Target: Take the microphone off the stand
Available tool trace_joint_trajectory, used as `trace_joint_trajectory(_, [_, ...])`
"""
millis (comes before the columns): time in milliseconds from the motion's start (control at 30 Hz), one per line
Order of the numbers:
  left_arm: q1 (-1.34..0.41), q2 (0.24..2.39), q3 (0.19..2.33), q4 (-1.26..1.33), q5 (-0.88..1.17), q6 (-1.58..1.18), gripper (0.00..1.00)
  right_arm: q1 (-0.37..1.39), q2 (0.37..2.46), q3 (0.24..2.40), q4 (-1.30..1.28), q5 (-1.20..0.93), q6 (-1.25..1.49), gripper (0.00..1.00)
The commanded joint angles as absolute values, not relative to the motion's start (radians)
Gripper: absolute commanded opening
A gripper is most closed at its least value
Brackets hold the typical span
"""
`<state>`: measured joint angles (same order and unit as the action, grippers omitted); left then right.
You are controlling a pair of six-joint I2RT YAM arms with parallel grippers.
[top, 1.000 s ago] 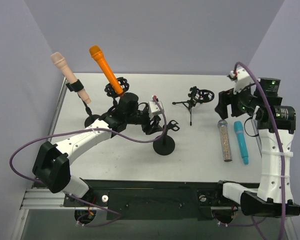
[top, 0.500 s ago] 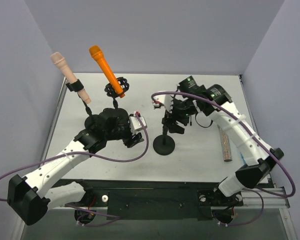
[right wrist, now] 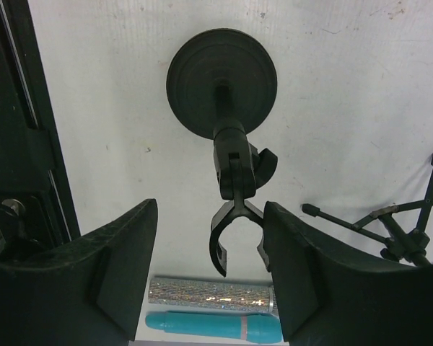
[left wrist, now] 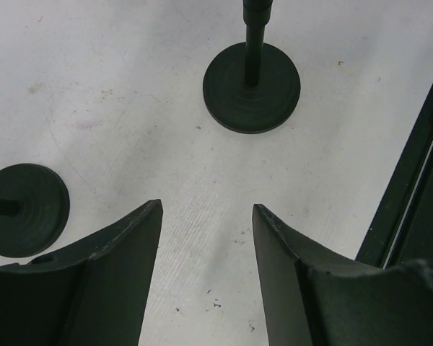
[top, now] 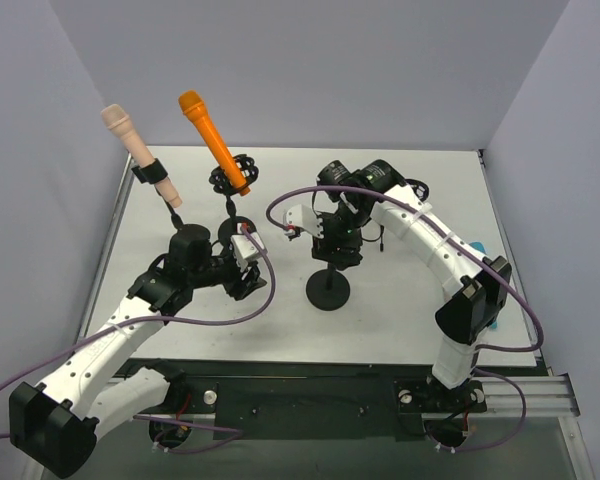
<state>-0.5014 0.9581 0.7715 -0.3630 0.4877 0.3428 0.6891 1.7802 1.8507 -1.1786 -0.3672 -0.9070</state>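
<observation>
Over the empty clip stand [right wrist: 221,79] we are hovering the open right claw [right wrist: 209,207], left claw [left wrist: 206,206] open too, risking toppling it and missing the orange microphone [top: 212,135].

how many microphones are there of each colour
orange plastic microphone clipped in a stand: 1
pale pink microphone clipped in a stand: 1
silver glitter microphone lying on the table: 1
teal microphone lying beside it: 1
total: 4
</observation>
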Motion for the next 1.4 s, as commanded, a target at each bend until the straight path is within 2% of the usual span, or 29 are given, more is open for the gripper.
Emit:
trace_joint_trajectory(0, [-0.489, 0.950, 0.767, -0.339, 0.548, 0.334, 0.63, 0.703, 1.808, 1.848, -1.250, -0.341, -0.933, 0.55])
trace_joint_trajectory(400, [-0.485, 0.966, 0.778, -0.342, 0.561, 0.331, 0.63, 0.724, 1.848, 1.855, -1.137, -0.279, -0.816, 0.38])
trace_joint_trajectory(467, [-0.483, 0.965, 0.775, -0.341, 0.565, 0.327, 0.63, 0.724, 1.848, 1.858, -1.134, -0.270, -0.816, 0.33])
trace_joint_trajectory(500, [-0.480, 0.965, 0.773, -0.339, 0.568, 0.325, 0.63, 0.723, 1.848, 1.862, -1.134, -0.267, -0.816, 0.27])
trace_joint_trajectory(767, [-0.469, 0.968, 0.772, -0.324, 0.575, 0.308, 0.63, 0.721, 1.844, 1.848, -1.092, -0.201, -0.784, 0.06])
trace_joint_trajectory(800, [-0.469, 0.969, 0.770, -0.321, 0.574, 0.304, 0.63, 0.715, 1.847, 1.851, -1.077, -0.189, -0.731, 0.00])
trace_joint_trajectory(967, [-0.468, 0.973, 0.776, -0.327, 0.574, 0.302, 0.63, 0.664, 1.861, 1.903, -0.931, -0.088, -0.445, 0.00])
trace_joint_trajectory(1100, [-0.465, 0.971, 0.778, -0.334, 0.578, 0.311, 0.63, 0.606, 1.902, 1.954, -0.885, -0.014, -0.345, 0.00])
trace_joint_trajectory(1367, [-0.440, 0.960, 0.778, -0.356, 0.591, 0.307, 0.63, 0.486, 1.988, 2.045, -0.867, -0.083, -0.256, 0.00])
